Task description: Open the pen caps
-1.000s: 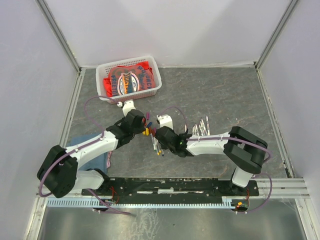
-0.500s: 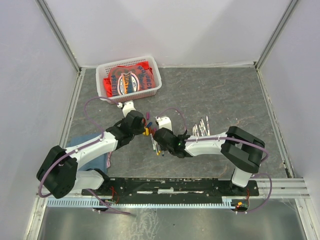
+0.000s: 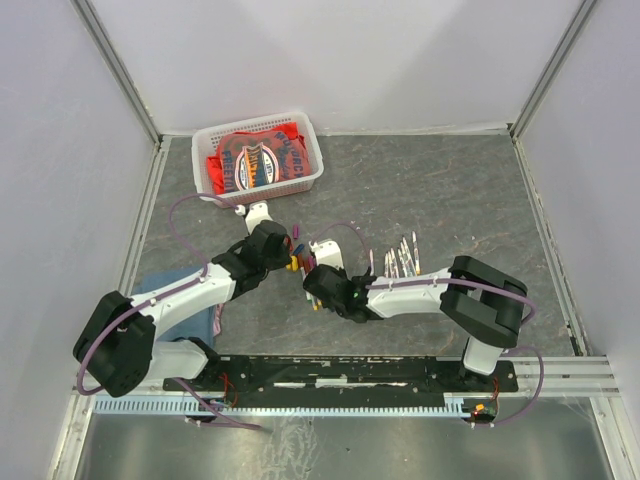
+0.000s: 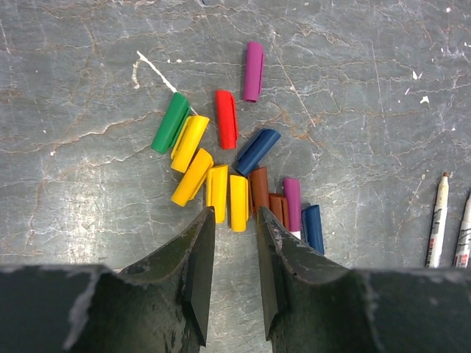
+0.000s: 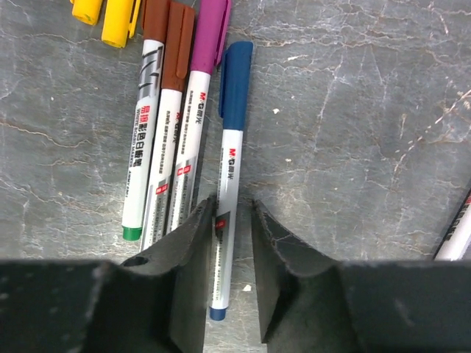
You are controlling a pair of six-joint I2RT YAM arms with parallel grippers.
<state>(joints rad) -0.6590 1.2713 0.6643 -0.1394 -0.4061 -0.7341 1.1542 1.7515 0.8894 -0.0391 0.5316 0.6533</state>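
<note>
The pen caps (image 4: 238,202) lie in a loose cluster on the grey, stone-patterned table (image 3: 450,190), near its middle and between your two grippers.

In the left wrist view:
- A purple cap (image 4: 253,71) lies by itself at the far side of the cluster.
- Closer in, a green cap (image 4: 171,122) touches a yellow cap (image 4: 190,143).
- A red cap (image 4: 226,118) and a dark blue cap (image 4: 257,151) lie beside that pair.
- Three more yellow caps (image 4: 217,193) sit side by side just beyond the fingertips.

Next to them are four capped pens (image 5: 168,118), lying parallel and touching. Two have brown caps, one a purple cap, and the outermost a blue cap (image 5: 235,77).

Your left gripper (image 4: 234,219) is held over the near edge of the loose caps. Its dark fingers (image 4: 195,279) are a little apart with nothing between them.

Your right gripper (image 5: 232,206) straddles the white barrel of the blue-capped pen. Its fingers (image 5: 184,279) are apart. The barrel runs through the gap close to one finger and clear of the other, so it is not clamped.

To the right of that gripper is a row of uncapped pens (image 3: 403,258), white barrels with bare tips. At the far left of the table, well apart from the pens, a white basket (image 3: 312,160) holds a red cloth (image 3: 255,160) with a printed logo.
</note>
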